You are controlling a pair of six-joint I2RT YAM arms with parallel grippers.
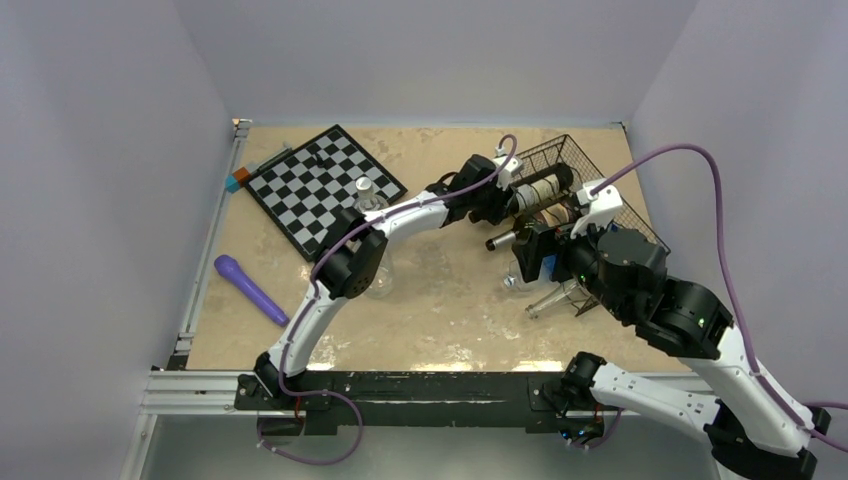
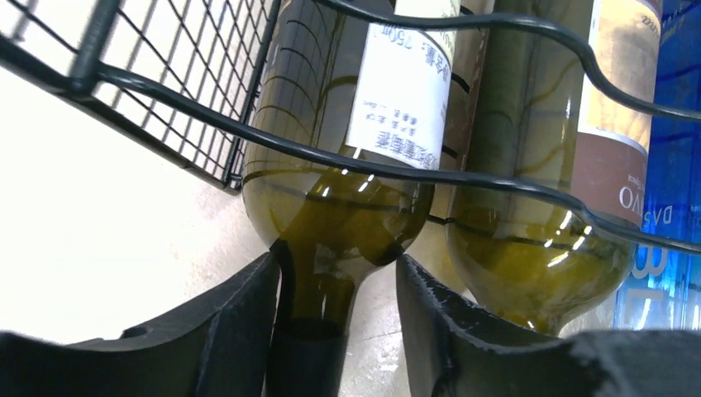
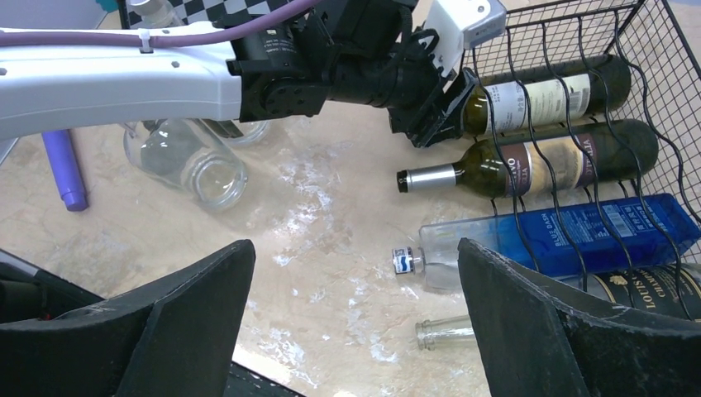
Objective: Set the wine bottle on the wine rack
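Note:
The wine bottle point(image 2: 347, 207), olive green glass with a white label, lies on its side in the top row of the black wire wine rack point(image 2: 165, 91), neck pointing out. In the left wrist view my left gripper point(image 2: 337, 269) straddles its neck: the left finger touches the neck and the right finger stands clear of it, so it is open. From the right wrist view the bottle point(image 3: 537, 95) rests in the rack point(image 3: 653, 50) with the left gripper point(image 3: 430, 116) at its neck. My right gripper point(image 3: 354, 248) hangs wide open above the table in front of the rack, holding nothing.
A brown-labelled bottle point(image 3: 562, 157), a blue bottle point(image 3: 579, 231) and a dark bottle point(image 3: 645, 285) lie in the rack below it. A clear bottle neck point(image 3: 438, 331) pokes out lowest. Glass jars point(image 3: 194, 161), a purple bat-shaped object and a chessboard point(image 1: 320, 185) are to the left.

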